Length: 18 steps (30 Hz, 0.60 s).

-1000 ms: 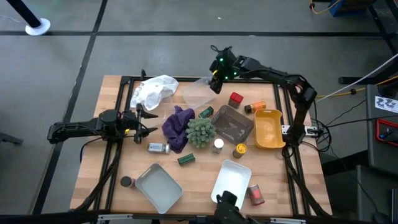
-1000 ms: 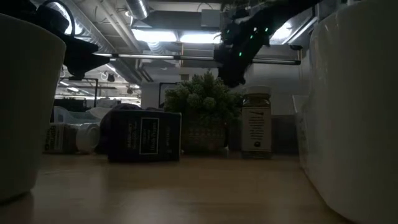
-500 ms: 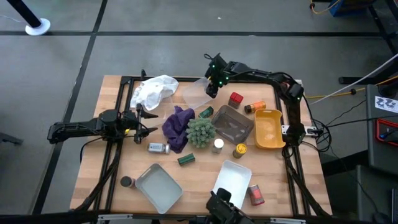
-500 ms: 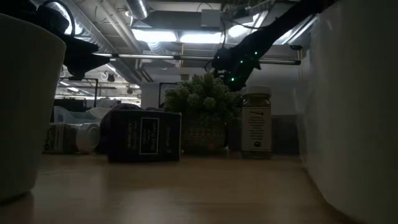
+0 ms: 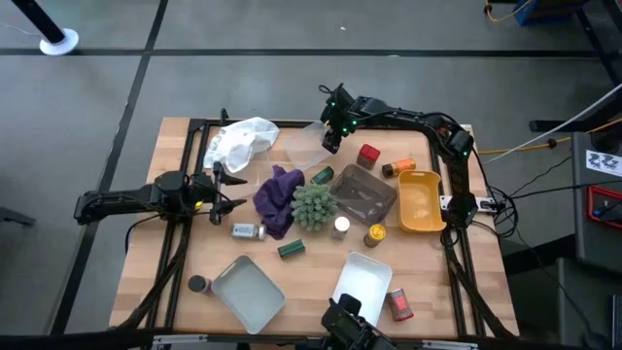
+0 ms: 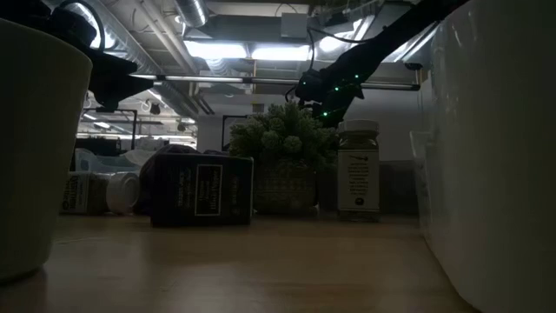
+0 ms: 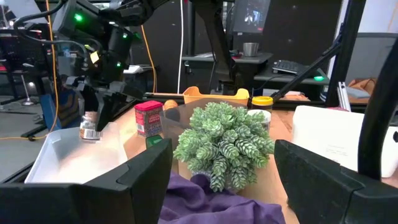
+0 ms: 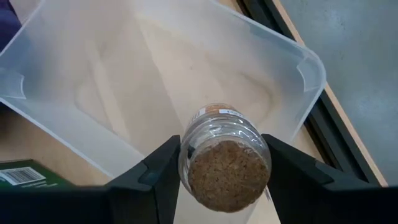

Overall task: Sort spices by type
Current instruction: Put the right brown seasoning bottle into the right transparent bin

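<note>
Several spice jars (image 5: 248, 231) scattered across wooden table (image 5: 175, 267), dim workshop behind

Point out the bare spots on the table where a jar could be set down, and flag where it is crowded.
Bare wood lies between the white cloth and the white tray, beside the left claw; also along the near edge between the two white trays. The clear bin under the right claw, which holds a jar, is empty. Around the plant it is crowded.

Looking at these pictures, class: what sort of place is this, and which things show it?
Probably a robotics lab or workshop: exposed ceiling ducts and strip lights, a desk with a monitor behind the table, and loose cables across a bare grey floor.
</note>
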{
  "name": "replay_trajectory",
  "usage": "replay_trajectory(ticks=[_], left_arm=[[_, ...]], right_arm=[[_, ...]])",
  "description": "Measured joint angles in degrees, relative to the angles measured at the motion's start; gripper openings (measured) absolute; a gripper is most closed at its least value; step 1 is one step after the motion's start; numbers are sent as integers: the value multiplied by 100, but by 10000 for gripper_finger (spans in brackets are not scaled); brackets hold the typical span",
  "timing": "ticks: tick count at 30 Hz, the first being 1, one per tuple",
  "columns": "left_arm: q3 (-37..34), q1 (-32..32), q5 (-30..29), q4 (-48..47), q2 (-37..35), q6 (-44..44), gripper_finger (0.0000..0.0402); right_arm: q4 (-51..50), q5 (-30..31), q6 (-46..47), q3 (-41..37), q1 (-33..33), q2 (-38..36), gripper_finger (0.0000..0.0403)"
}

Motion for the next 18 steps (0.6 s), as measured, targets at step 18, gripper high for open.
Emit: replay_trajectory(ticks=[18], left_arm=[[1,0,1,2,1,0,266]], right_arm=[[-309,0,-295,0,-2,0,193]])
